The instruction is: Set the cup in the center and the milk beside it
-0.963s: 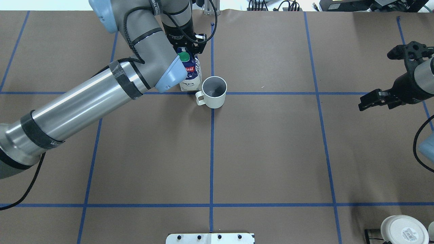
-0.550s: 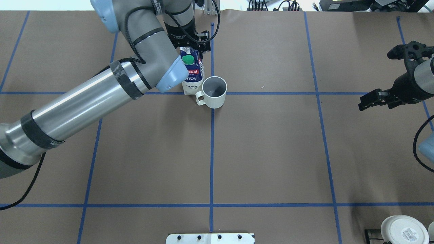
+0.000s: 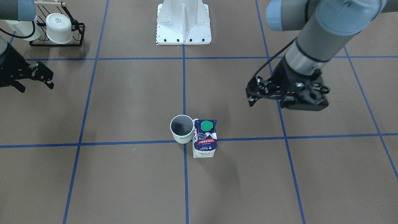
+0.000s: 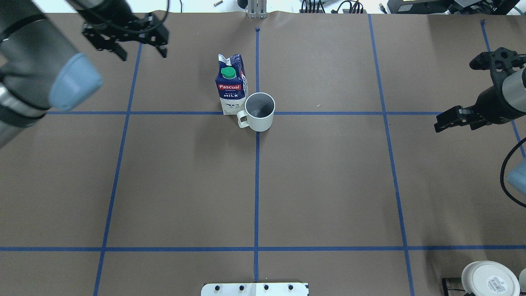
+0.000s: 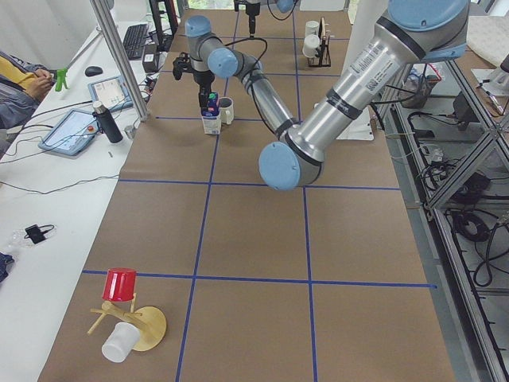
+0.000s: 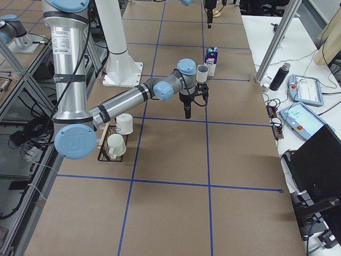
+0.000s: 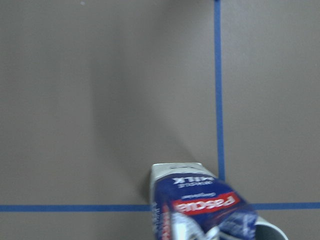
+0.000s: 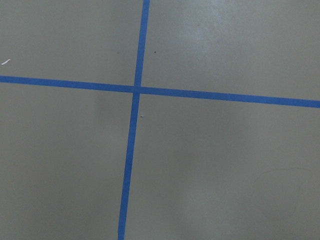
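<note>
The white cup (image 4: 259, 111) stands upright on the crossing of the blue tape lines, handle toward the robot's left. The dark-blue and white milk (image 4: 231, 88) with a green cap stands upright right against it on the robot's left. Both also show in the front view, the cup (image 3: 182, 128) and the milk (image 3: 204, 138). My left gripper (image 4: 144, 51) is open and empty, raised well to the left of the milk. The left wrist view shows the milk (image 7: 200, 210) at its bottom edge. My right gripper (image 4: 456, 92) is open and empty at the far right.
A black wire rack (image 3: 77, 34) with tipped white mugs (image 3: 59, 24) stands by the robot's right side. The white robot base (image 3: 183, 28) is at the near edge. A wooden stand with a red cup (image 5: 121, 283) is at the table's left end.
My left gripper has let go of the milk, lifted and swung far to the left. The milk stays standing beside the cup. The right arm has not moved.
</note>
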Tool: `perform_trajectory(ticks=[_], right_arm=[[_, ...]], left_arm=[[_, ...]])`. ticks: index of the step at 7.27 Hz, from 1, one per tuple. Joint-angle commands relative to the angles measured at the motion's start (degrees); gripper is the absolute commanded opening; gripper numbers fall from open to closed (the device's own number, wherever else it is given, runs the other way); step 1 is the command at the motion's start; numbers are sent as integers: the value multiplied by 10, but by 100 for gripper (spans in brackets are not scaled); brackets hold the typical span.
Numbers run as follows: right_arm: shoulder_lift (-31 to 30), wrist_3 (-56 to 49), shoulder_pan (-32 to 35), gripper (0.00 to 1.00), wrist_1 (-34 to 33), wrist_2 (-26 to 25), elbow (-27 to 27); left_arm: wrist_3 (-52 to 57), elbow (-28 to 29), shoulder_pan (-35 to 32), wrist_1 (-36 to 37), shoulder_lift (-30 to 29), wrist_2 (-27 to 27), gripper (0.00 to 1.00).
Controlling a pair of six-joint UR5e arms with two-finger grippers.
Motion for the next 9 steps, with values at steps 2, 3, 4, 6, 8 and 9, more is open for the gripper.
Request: perform_trajectory(ticks=[2, 3, 4, 6, 8, 9], right_arm=[[0, 0, 10, 100, 0, 0, 1], [-5, -1, 23, 100, 0, 0, 6], [-20, -2, 47, 100, -1, 1, 14], [-60, -32, 73, 100, -2, 11, 44], [-65, -61, 87, 100, -38, 17, 52], [-56, -108, 92, 100, -73, 18, 55]], left_arm=[[185, -179, -89, 0, 302, -7, 98], [225, -181, -96, -6, 346, -5, 98], [227, -177, -119, -6, 351, -5, 98], [216, -180, -114, -6, 347, -6, 98], [206, -159, -105, -10, 331, 7, 98], [199, -164, -101, -8, 317, 17, 98]])
